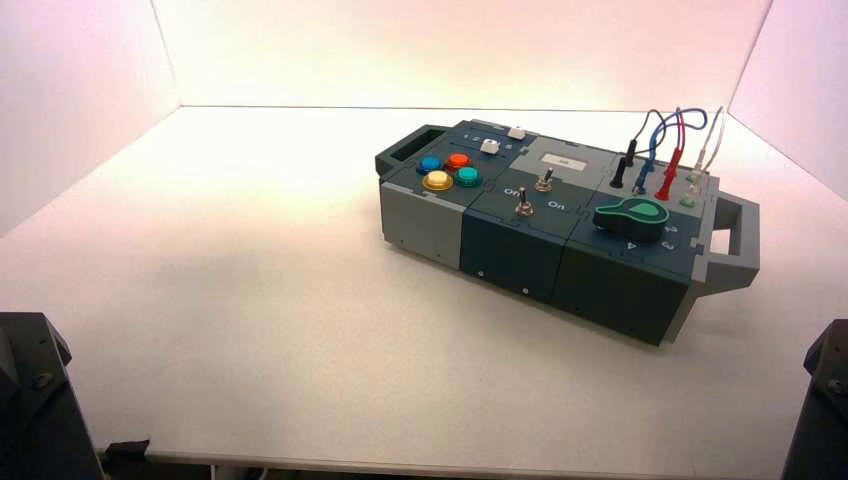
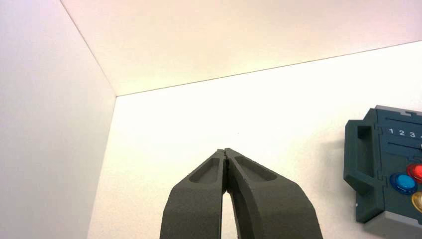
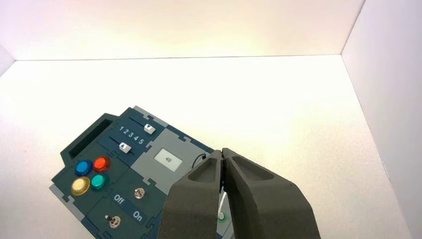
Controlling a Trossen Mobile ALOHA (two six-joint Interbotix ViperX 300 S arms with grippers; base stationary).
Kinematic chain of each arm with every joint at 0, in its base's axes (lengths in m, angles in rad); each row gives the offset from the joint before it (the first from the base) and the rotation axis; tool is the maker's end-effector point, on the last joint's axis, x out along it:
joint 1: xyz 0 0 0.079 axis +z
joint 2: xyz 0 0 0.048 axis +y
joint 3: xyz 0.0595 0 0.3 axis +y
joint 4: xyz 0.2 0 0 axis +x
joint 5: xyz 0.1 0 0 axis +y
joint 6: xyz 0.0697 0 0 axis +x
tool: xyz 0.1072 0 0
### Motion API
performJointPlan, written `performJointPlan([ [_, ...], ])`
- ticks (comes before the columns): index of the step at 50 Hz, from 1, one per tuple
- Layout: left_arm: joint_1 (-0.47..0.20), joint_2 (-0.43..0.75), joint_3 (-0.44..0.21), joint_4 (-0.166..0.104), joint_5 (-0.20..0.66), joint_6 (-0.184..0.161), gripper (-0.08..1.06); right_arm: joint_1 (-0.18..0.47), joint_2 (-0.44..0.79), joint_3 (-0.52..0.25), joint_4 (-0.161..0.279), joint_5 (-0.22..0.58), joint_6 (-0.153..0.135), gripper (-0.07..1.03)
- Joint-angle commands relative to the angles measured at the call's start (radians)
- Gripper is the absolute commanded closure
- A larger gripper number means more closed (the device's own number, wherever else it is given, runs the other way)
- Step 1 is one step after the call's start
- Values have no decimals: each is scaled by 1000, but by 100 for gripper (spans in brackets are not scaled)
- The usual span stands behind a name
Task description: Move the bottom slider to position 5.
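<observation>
Slider panel [image 3: 132,135]: numbers "1 2 3 4 5" are printed | screen [image 3: 168,160]: it is written "48" | switch panel [image 3: 128,207]: words "Off" and "On" | knob panel [image 1: 632,232]: number "4" is readable, other ones unclear

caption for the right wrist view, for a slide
Right gripper shut above the box, its bottom slider short of 5.

1. The bottom slider [image 3: 125,148] looks like smooth white plastic.
2. The box [image 1: 510,240] appears to be matt plastic, dark blue, dark green and grey, with flat, smooth faces.
3. The round buttons [image 3: 101,164] at its left look glossy and translucent, like plastic.
4. The toggle switches [image 1: 524,205] are shiny metal.
5. The knob [image 1: 632,217] at the right looks like smooth plastic.
6. The tabletop [image 1: 260,300] looks smooth and matt.
</observation>
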Motion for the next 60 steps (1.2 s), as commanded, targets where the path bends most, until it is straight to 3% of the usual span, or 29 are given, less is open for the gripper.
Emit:
performJointPlan([
  [1,-5,0,-29,2,-2,3,101,5,6,-18,3,-5,-2,98],
  [16,-9,0,-25,0,5,5,101,23,6,-20,3,-5,-2,98],
  [29,-94,37,-25,2,8,5,101,34,6,-18,3,0,-2,98],
  [39,-235,187,-103,-14,49,-6,101,34,6,-20,3,6,-2,98],
  [47,-350,390,-209,-17,80,-11,101,35,11,-23,5,6,-2,98],
  [60,-413,657,-408,-17,100,-20,101,35,9,-25,6,17,-2,98],
])
